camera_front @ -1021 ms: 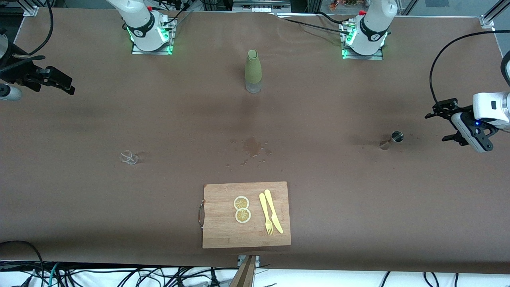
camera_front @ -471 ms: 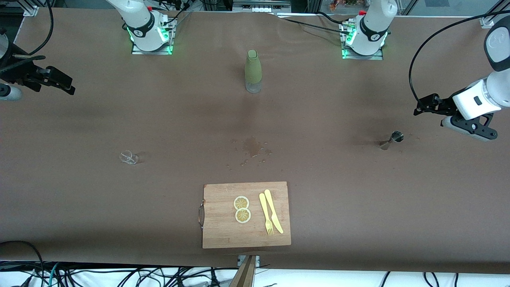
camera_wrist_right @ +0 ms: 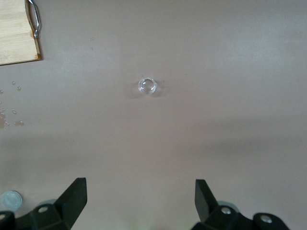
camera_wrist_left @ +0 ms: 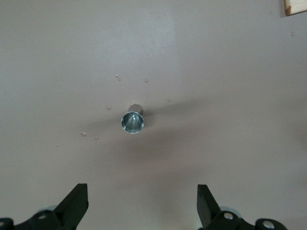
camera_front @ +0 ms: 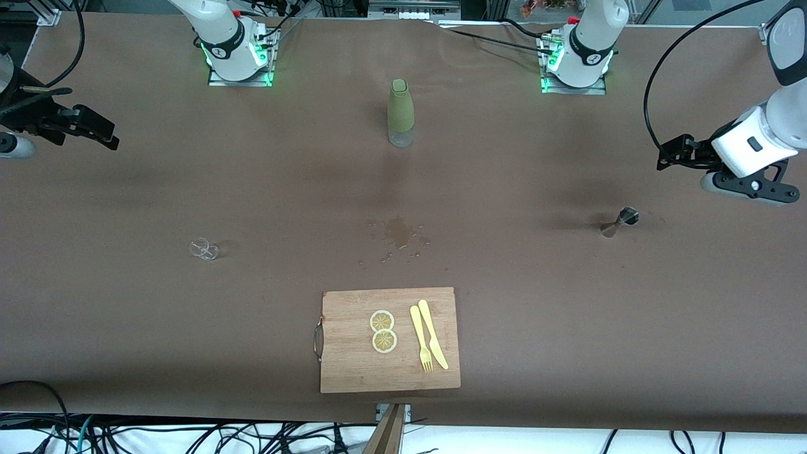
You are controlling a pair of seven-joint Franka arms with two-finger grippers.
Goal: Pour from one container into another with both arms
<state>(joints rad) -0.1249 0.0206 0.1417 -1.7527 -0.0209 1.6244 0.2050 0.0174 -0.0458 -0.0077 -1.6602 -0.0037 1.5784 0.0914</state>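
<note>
Brown table [camera_front: 567, 302], spread under everything. Two white arms rooted along its robot edge, each swung out to its own end.

Left arm [camera_front: 766, 135] up in the air over its end of the table; left gripper [camera_front: 678, 153] wide open, empty, over bare cloth just beside the jigger [camera_front: 621, 221]. In the left wrist view, fingers [camera_wrist_left: 74, 203] far apart, jigger [camera_wrist_left: 132, 121] between and ahead of them, upright, mouth up, droplets scattered around it.

Right arm at the right arm's end, only its black head showing; right gripper [camera_front: 101, 133] spread just as wide, nothing held. In the right wrist view, fingers [camera_wrist_right: 72, 196] parted with the glass [camera_wrist_right: 147, 86] well ahead on the cloth.

Cutting board [camera_front: 343, 366] near the front camera, midway along the table, metal handle toward the right arm's end. On it: two lemon slices [camera_front: 383, 331] touching each other, a yellow fork [camera_front: 421, 347] and knife [camera_front: 432, 333] side by side.

Green bottle [camera_front: 400, 110] upright between the two bases, clear at the bottom.

Wet stain [camera_front: 398, 232] with droplets between bottle and board.

Small clear glass [camera_front: 203, 249] toward the right arm's end, well apart from the board.
</note>
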